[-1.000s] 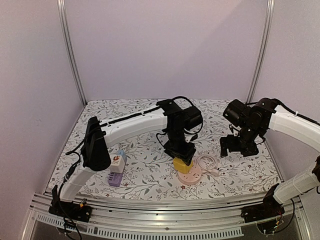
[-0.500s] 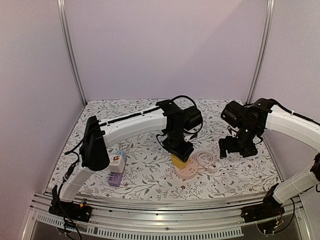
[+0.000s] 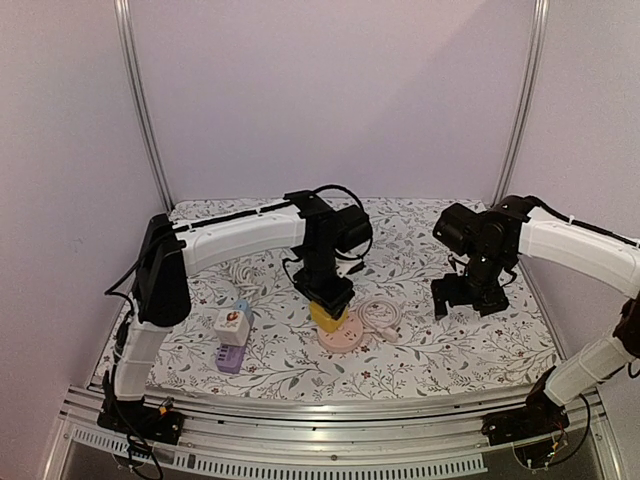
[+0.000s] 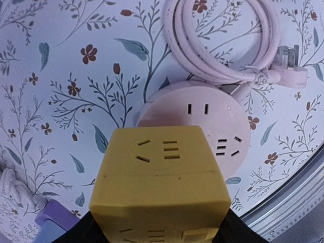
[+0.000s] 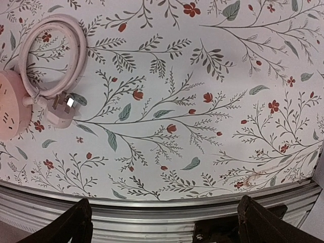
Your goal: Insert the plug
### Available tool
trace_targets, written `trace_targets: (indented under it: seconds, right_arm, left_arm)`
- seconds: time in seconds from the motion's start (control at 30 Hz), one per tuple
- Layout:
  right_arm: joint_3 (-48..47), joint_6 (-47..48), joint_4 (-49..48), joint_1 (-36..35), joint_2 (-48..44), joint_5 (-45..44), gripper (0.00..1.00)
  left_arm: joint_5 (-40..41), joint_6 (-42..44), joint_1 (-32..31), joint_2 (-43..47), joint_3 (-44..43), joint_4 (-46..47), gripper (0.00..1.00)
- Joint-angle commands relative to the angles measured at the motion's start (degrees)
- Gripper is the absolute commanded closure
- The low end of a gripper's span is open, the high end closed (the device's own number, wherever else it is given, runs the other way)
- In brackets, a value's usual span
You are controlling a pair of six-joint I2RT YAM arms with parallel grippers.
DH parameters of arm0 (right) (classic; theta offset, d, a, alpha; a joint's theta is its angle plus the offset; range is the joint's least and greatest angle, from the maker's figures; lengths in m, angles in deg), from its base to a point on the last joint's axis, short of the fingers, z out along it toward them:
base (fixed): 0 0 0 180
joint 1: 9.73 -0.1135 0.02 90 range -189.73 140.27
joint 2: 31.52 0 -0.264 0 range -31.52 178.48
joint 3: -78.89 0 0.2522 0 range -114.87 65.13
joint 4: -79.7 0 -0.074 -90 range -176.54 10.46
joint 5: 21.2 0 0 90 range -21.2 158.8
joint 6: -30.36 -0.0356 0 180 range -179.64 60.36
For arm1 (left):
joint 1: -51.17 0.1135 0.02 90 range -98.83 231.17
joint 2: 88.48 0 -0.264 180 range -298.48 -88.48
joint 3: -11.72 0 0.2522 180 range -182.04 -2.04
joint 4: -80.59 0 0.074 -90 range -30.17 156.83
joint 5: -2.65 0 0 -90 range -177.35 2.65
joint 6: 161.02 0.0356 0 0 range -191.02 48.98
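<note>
Covering the whole table is a white cloth printed with leaves and red flowers (image 3: 440, 340), and both white-and-black arms reach over it. The left arm (image 3: 240, 232) bends down at mid-table; the right arm (image 3: 575, 245) hangs over bare cloth on the right side, well apart from everything. The right gripper (image 5: 169, 223) has its two black fingers spread wide with only cloth showing between them.

Near the middle lies a round pale-pink socket disc (image 4: 202, 121), flat on the cloth, slots facing up. Just to its right, a little farther back, sits a coiled pale-pink cable (image 4: 217, 71) tied into a loop.

The left gripper (image 3: 330, 297) is clamped on a yellow plastic cube adapter (image 4: 159, 177), a finger on either side. The cube stands upright over the disc's left part, covering some of it; I cannot tell whether its underside meets the disc.

Over on the left a white and purple cluster of plug adapters (image 3: 232, 335) rests on the cloth, with a coiled white cable just behind it.

At the cable's end the pink plug (image 4: 293, 76) lies on its side beside the coil, metal prongs showing.
</note>
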Motion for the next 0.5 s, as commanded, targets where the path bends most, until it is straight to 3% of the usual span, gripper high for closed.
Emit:
trace_targets:
  seconds: [0.0, 0.13, 0.47]
  right_arm:
    - [-2.9, 1.3, -0.4, 0.3, 2.2, 1.3, 0.01]
    - [-5.2, 2.0, -0.3, 0.4, 4.2, 2.0, 0.01]
    - [-7.1, 2.4, 0.0, 0.3, 7.2, 2.7, 0.01]
  left_arm:
    - [-1.5, 2.2, 1.4, -0.3, 4.5, -11.5, 1.0]
    - [-1.6, 4.5, 2.3, -1.3, 6.7, -11.1, 1.0]
    - [-2.0, 4.9, 3.3, -7.0, -1.0, -11.2, 1.0]
